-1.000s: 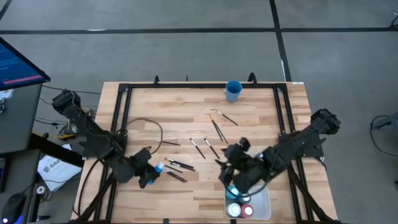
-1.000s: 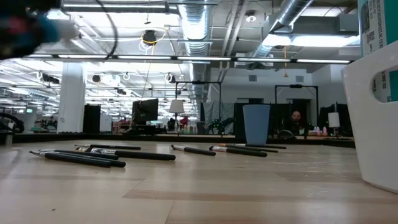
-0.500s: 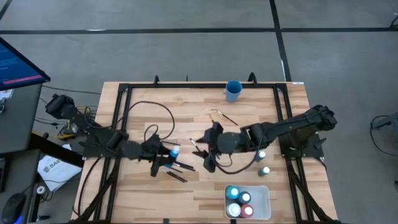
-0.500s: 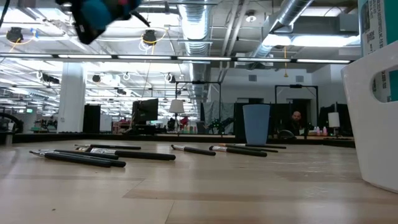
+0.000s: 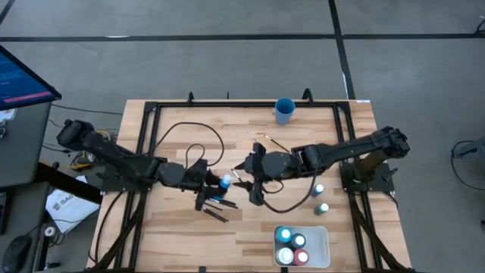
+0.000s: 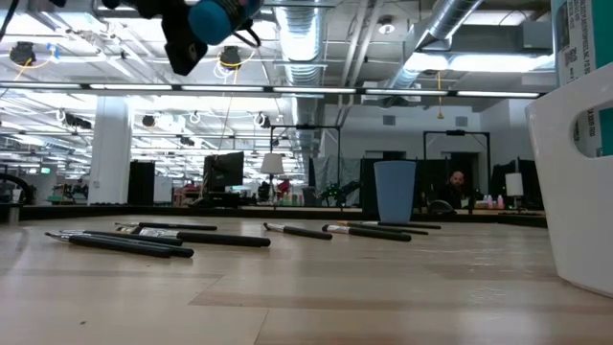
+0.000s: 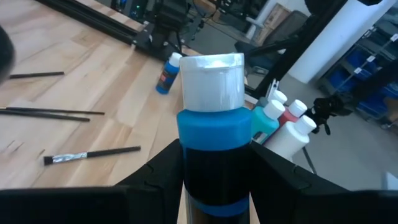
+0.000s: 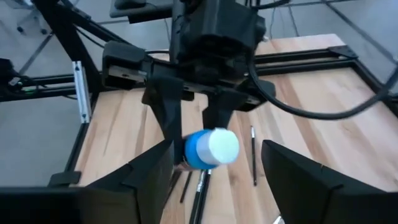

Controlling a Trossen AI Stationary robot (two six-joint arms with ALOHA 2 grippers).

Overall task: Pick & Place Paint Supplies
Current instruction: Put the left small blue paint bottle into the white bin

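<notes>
Your left gripper (image 5: 214, 187) holds a blue paint bottle (image 5: 224, 182) above the table's middle, cap toward the right gripper (image 5: 251, 176), whose fingers stand wide, just beside it. Four bottles stand in the white tray (image 5: 323, 236); two bottles (image 5: 321, 199) stand outside.

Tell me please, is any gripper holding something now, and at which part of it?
The left gripper holds a blue paint bottle by its lower body. The right gripper, open, holds nothing.
</notes>
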